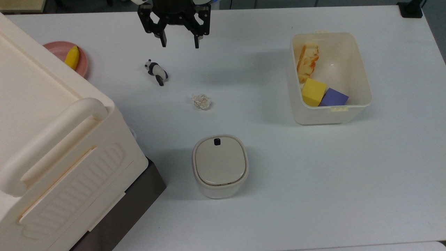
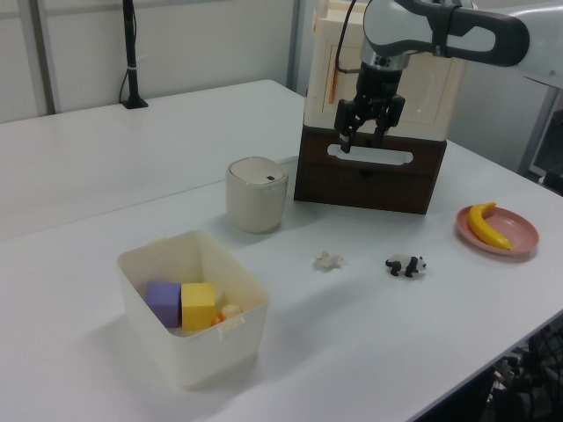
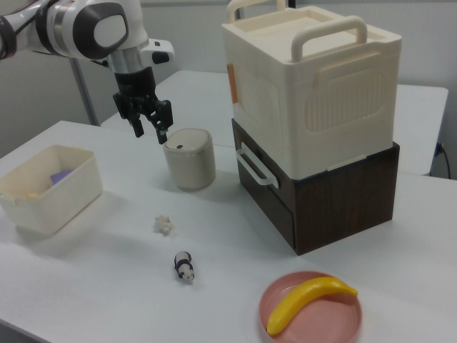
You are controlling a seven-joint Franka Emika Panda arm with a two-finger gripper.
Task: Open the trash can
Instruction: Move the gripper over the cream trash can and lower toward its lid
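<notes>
A Franka arm's hand (image 1: 179, 44) hangs above the white bench (image 1: 264, 195) at the 12 o'clock edge of the top view, its 2 fingers (image 1: 163, 42) apart and holding nothing. In the left view the hand (image 2: 358, 142) shows in front of the large cream box (image 2: 387, 66) and the dark wooden base (image 2: 369, 176) under it; in the right view the hand (image 3: 149, 132) hangs above and toward 10 o'clock of the trash can (image 3: 189, 158).

The trash can (image 1: 220, 166) stands upright on the bench toward 6 o'clock of the top view's centre, well apart from the hand, its flat lid down and the small black button (image 1: 217, 141) at the lid's 12 o'clock edge. In the left view the trash can (image 2: 257, 193) stands at 9 o'clock of the dark wooden base.

Between hand and can in the top view lie a toy panda (image 1: 156, 72) and a crumpled scrap of clear wrap (image 1: 202, 101). At 2 o'clock, a translucent tub (image 1: 362, 73) holds a yellow block (image 1: 313, 91), a purple block (image 1: 333, 97) and an orange-and-cream piece (image 1: 307, 62). At 10 o'clock, a pink plate (image 1: 82, 64) carries a banana (image 1: 71, 58), partly behind the large cream box (image 1: 48, 146).
</notes>
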